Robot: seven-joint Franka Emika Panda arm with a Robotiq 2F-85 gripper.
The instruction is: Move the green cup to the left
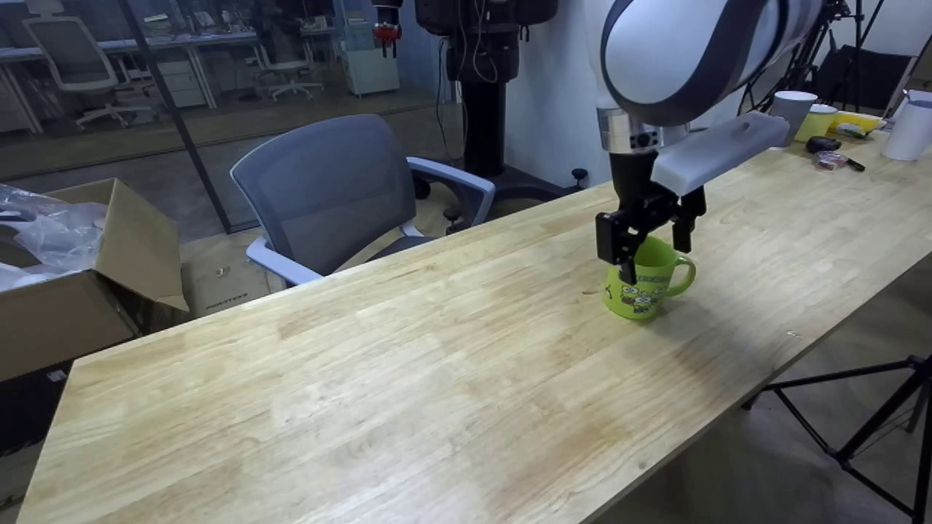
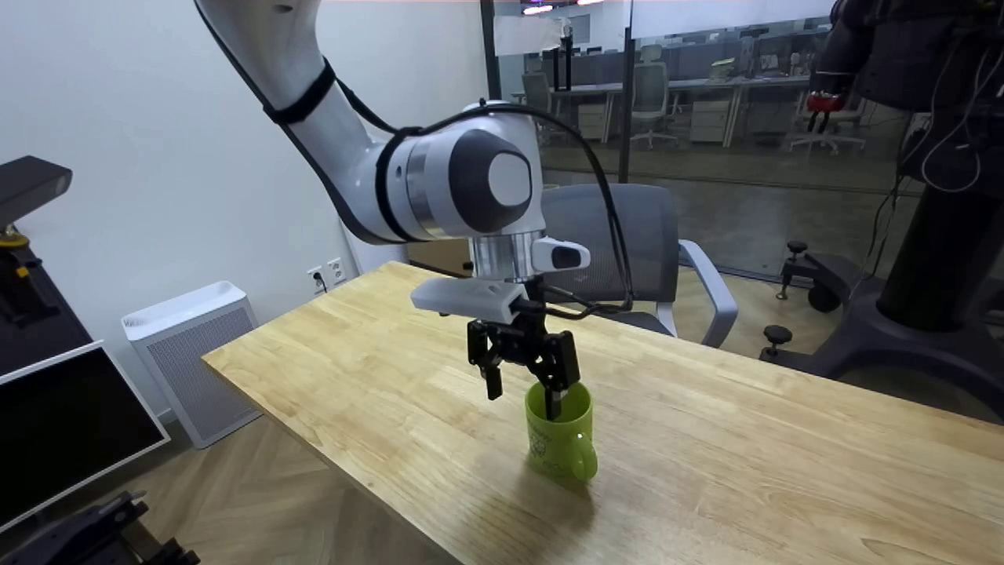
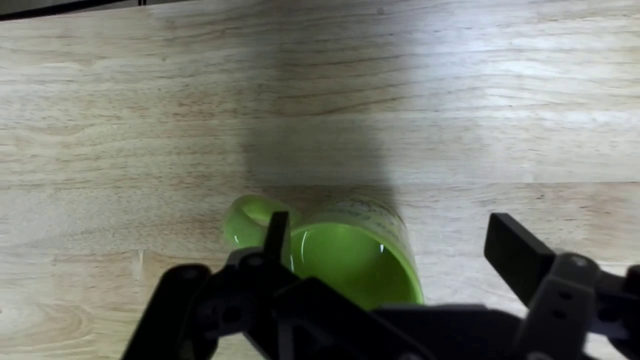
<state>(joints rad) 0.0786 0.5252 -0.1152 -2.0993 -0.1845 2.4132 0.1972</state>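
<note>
The green cup [image 1: 632, 300] is found standing upright on the wooden surface [image 1: 364, 407]. Printed figures are borne on its side, and in the wrist view its loop handle [image 3: 239, 231] is seen projecting to the left of the opening.

The gripper [image 2: 523, 400] is positioned just above the cup, offset to one side, with its jaws spread wide. In the wrist view one finger [image 3: 277, 237] is seen overlapping the rim on the handle side, while the opposite finger is placed beyond the far wall, apart from the cup. Whether the cup is touched by the nearer finger cannot be determined. The gripper is carried by a white and dark-grey arm [image 2: 463, 180].

Farther along the surface, in an exterior view, a grey cup [image 1: 790, 116], a yellow-green cup [image 1: 814, 125], a yellow container [image 1: 870, 122] and a white cylinder [image 1: 906, 138] are observed. A grey chair [image 1: 328, 189] is stationed beside the surface in both exterior views. An open cardboard box [image 1: 142, 247] filled with clear plastic wrapping [image 1: 62, 225] is noted near one end of the surface.
</note>
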